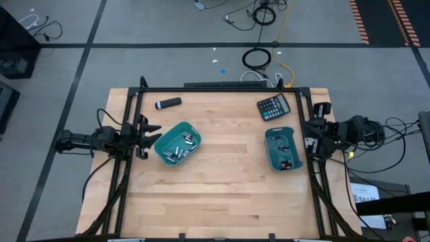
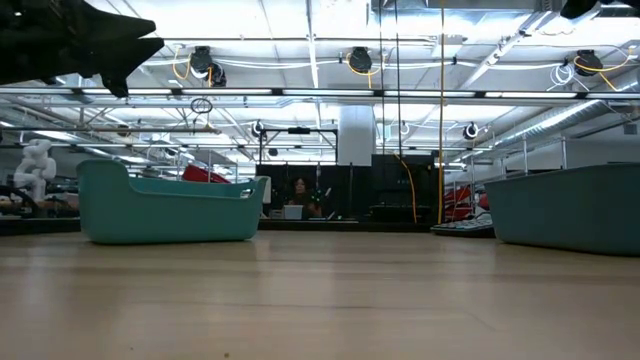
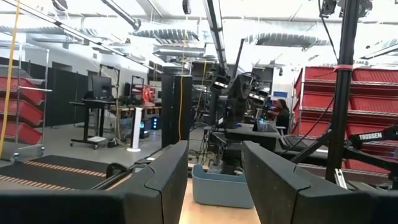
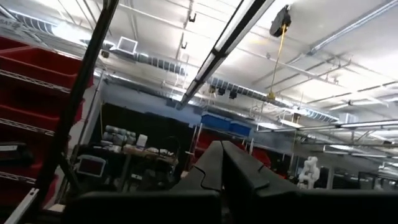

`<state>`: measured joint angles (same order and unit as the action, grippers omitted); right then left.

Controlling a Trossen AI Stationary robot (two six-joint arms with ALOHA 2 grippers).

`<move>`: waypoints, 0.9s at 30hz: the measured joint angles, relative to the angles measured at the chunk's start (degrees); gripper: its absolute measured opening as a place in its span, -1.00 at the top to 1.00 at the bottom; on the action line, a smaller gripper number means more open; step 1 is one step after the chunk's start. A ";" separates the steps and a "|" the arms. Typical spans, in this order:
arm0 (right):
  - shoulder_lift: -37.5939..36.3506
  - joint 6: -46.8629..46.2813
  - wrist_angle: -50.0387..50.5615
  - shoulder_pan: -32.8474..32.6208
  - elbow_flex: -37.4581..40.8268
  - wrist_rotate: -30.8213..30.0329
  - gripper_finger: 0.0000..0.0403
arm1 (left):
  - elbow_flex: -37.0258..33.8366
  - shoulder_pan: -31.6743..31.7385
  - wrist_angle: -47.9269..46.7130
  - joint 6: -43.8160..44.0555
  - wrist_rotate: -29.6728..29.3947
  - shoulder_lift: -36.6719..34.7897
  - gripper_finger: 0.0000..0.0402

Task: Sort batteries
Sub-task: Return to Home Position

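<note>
My left gripper (image 1: 148,136) hangs at the left edge of the table (image 1: 222,202), fingers partly open and empty, just beside the green bin (image 1: 161,144) where the silvery-white batteries (image 1: 180,148) lie. My right gripper (image 1: 308,139) sits at the right edge, fingers pressed together on nothing, near the second bin (image 1: 268,153), which holds the dark batteries (image 1: 284,146).

Table (image 1: 222,202), left bin (image 1: 158,146), right bin (image 1: 269,153), calculator (image 1: 273,107), marker (image 1: 168,103)

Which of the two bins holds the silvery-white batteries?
The left-side bin, beside the open left gripper, holds silvery-white batteries; the right-side bin holds dark batteries.
</note>
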<state>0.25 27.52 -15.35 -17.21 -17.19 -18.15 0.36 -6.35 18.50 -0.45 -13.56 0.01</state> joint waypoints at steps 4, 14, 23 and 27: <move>-0.02 -2.18 0.99 0.00 0.00 0.10 1.00 | 0.00 0.00 0.00 0.00 0.00 0.00 0.19; -0.02 -2.83 1.04 0.00 0.02 0.24 1.00 | -0.02 0.00 -0.02 0.03 0.00 0.00 0.19; -0.02 -2.83 1.05 0.00 0.04 0.24 1.00 | -0.04 0.00 -0.04 0.04 0.01 0.00 0.19; -0.02 -2.83 1.06 0.00 0.09 0.24 1.00 | -0.04 0.00 -0.04 0.04 0.02 0.00 0.19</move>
<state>0.23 24.69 -14.30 -17.21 -17.10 -17.91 0.32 -6.35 18.46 -0.40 -13.54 0.01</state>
